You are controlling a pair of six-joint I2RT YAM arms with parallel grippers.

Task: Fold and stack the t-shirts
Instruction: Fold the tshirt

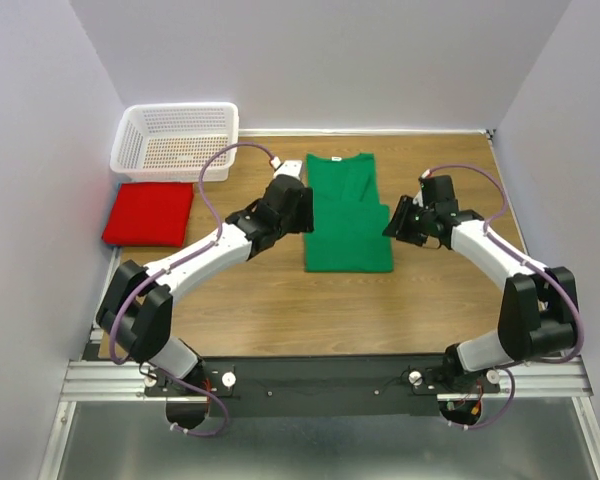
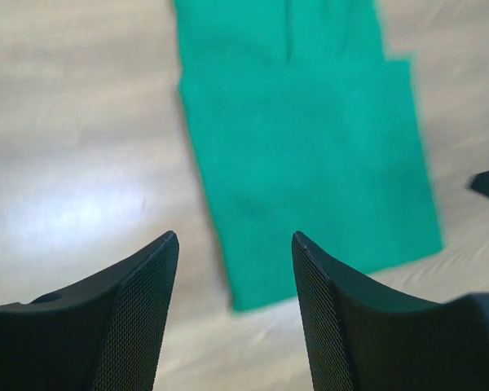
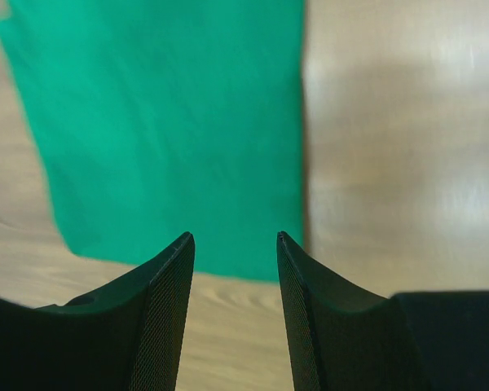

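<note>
The left gripper (image 2: 232, 238) and right gripper (image 3: 232, 236) are held open and empty at the green t-shirt's (image 1: 348, 215) left and right edges. Its folded-in sides could be pulled loose if only one layer is pinched.

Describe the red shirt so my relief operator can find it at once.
Start at the white basket in the far left corner of the table. Directly on its near side, at the left edge, lies the red t-shirt, folded into a flat rectangle. It is the only red item; the green t-shirt lies mid-table.
</note>
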